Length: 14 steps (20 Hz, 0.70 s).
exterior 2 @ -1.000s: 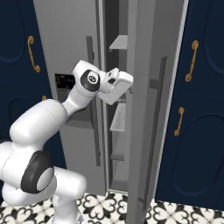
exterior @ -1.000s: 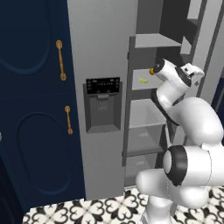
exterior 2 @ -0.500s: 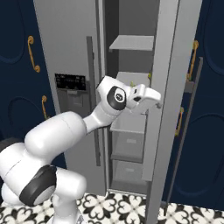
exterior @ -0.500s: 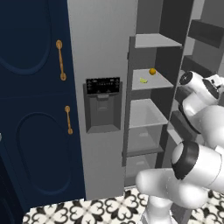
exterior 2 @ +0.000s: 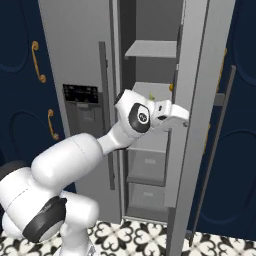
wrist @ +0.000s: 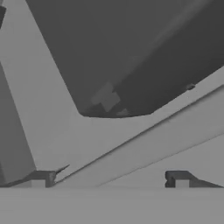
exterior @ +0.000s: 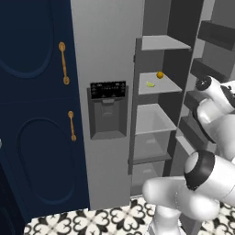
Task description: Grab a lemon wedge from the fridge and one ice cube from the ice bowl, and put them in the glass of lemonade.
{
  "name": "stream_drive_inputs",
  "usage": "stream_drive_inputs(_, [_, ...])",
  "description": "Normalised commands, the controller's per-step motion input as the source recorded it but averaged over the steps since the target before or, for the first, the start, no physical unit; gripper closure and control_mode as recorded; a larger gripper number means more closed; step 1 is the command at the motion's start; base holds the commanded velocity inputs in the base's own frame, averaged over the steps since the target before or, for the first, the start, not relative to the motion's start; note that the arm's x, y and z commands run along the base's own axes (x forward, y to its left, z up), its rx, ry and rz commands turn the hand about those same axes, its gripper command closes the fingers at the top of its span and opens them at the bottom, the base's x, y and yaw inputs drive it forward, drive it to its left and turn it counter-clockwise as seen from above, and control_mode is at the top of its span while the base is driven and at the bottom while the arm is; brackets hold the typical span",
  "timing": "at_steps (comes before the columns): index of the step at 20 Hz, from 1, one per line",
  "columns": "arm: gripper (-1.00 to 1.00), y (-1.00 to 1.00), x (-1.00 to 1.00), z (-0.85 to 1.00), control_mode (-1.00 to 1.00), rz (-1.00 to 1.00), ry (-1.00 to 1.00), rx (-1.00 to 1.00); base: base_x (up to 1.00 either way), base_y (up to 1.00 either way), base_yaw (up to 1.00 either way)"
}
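Two small things sit on a fridge (exterior: 110, 55) shelf: the lemon wedge (exterior: 150, 84) and an orange fruit (exterior: 159, 75). With the door swung wide for access, the gripper (wrist: 109, 178) apparently hangs by the door edge, jaws spread and holding nothing.

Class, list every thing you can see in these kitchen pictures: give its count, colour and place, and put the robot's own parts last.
fridge: one, light grey, centre, door open
dispenser panel: one, dark, in the fridge door
shelves: several, grey, inside the fridge
lemon wedge: one, pale yellow, on the second shelf
orange fruit: one, small and round, behind the wedge
cabinets: navy, gold handles, beside the fridge
floor: black-and-white patterned tiles
arm: one, white
fingers: two, dark, open, empty
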Motion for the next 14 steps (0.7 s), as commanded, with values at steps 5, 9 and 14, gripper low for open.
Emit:
stream_drive_inputs(5, [-1.00,0.21,-0.25,0.43,-1.00,0.01,-0.24,0.10,0.00,0.00,0.00])
stream_drive_inputs(9, [-1.00,0.62,-0.37,0.63,-1.00,0.01,-0.21,0.05,0.00,0.00,0.00])
stream_drive_inputs(14, [-1.00,0.86,-0.21,0.49,-1.00,0.03,-0.20,0.12,0.00,0.00,0.00])
